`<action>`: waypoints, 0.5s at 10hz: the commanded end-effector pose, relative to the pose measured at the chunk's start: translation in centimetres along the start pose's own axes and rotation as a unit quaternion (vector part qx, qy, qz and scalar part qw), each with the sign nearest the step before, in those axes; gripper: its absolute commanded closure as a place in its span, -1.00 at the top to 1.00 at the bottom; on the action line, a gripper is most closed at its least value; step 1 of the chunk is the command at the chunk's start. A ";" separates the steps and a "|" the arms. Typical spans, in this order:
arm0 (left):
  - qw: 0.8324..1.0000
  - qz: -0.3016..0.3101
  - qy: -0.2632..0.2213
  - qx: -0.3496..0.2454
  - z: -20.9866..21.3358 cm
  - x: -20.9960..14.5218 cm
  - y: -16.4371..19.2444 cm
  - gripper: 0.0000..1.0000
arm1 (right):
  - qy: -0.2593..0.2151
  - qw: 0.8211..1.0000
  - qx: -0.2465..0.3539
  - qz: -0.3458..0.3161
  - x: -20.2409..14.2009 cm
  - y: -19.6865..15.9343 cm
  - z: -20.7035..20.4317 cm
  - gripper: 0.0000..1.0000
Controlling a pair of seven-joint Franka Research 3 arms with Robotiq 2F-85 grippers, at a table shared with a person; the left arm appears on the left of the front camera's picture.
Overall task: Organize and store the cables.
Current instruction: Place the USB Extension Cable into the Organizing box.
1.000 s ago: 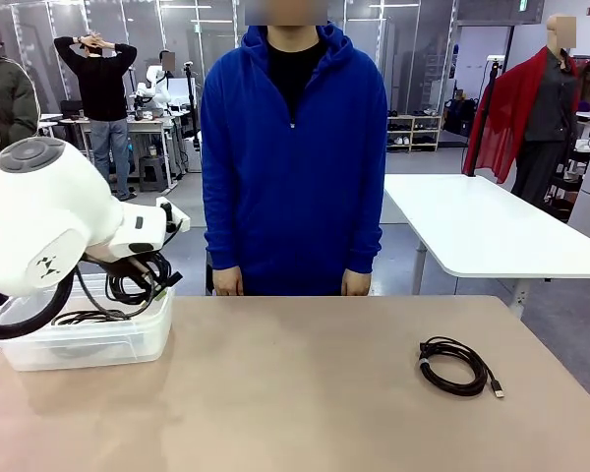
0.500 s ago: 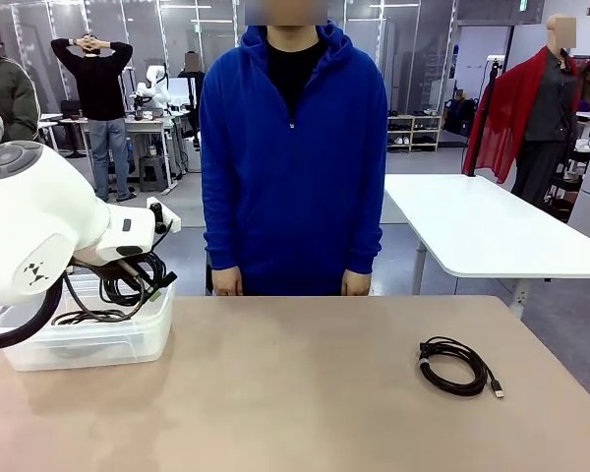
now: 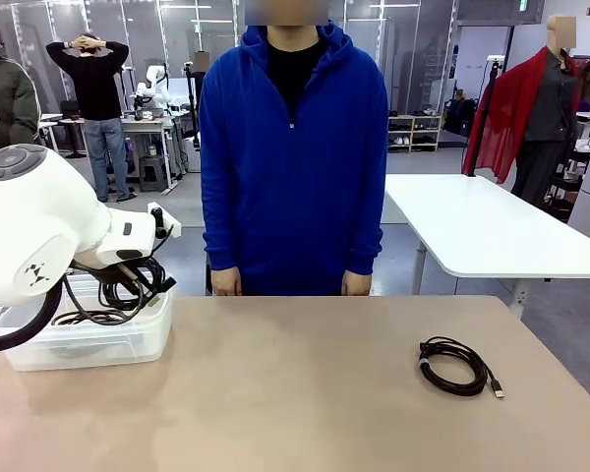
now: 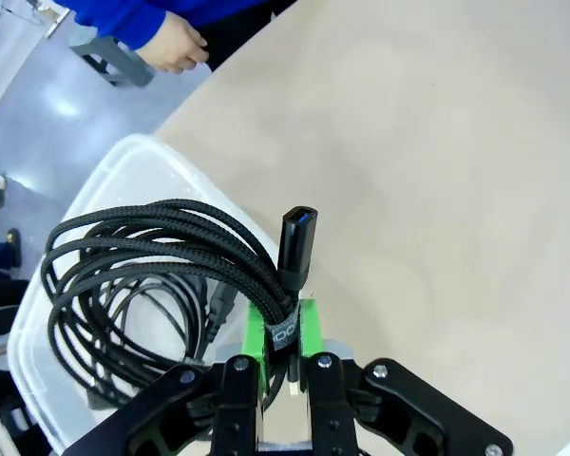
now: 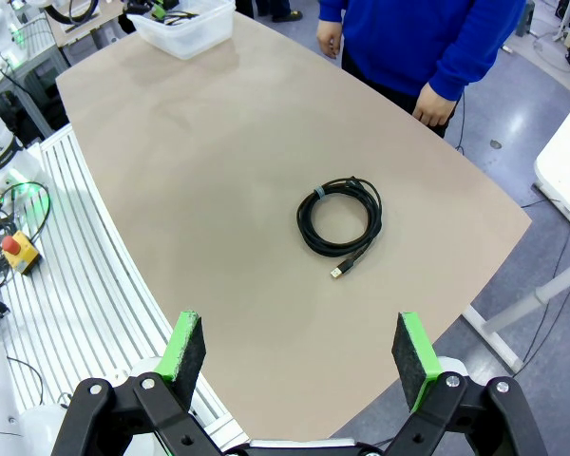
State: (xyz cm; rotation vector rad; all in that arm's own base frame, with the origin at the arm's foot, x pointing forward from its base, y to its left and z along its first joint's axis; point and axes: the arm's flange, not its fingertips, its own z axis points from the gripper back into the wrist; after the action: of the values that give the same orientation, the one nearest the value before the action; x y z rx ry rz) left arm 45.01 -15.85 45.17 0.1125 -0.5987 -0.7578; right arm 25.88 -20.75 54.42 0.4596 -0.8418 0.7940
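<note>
Several cables showed: the left gripper (image 4: 283, 328) clamped a braided coil (image 4: 152, 237) (plug (image 4: 297, 245) jutting free) over the clear bin (image 3: 98, 344); the right gripper (image 5: 296, 350) gaped above a tabletop coil (image 5: 307, 223).

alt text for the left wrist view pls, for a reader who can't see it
The left gripper, jaws shut, holds a coiled black braided cable over a clear plastic storage bin that already contains thinner black cables. The held cable's USB plug points up. A beige tabletop and a person's hand lie beyond.
</note>
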 end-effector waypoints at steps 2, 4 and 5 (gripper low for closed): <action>0.999 0.004 0.028 -0.033 1.6 -0.6 2.9 -0.67 | 0.000 1.000 -0.003 0.000 0.0 -0.1 -0.1 1.00; 0.998 0.005 0.046 -0.045 1.4 -0.5 4.8 -0.67 | 0.000 1.000 -0.003 0.000 0.0 -0.1 -0.1 1.00; 0.998 0.013 0.054 -0.037 1.4 -0.4 5.9 -0.67 | 0.000 1.000 -0.003 0.000 0.0 -0.1 -0.1 1.00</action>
State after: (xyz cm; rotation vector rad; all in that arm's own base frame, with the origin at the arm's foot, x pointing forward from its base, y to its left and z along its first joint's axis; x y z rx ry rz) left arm 46.46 -11.90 46.71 0.0874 -0.4932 -0.7294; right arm 25.88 -20.75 54.42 0.4596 -0.8418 0.7940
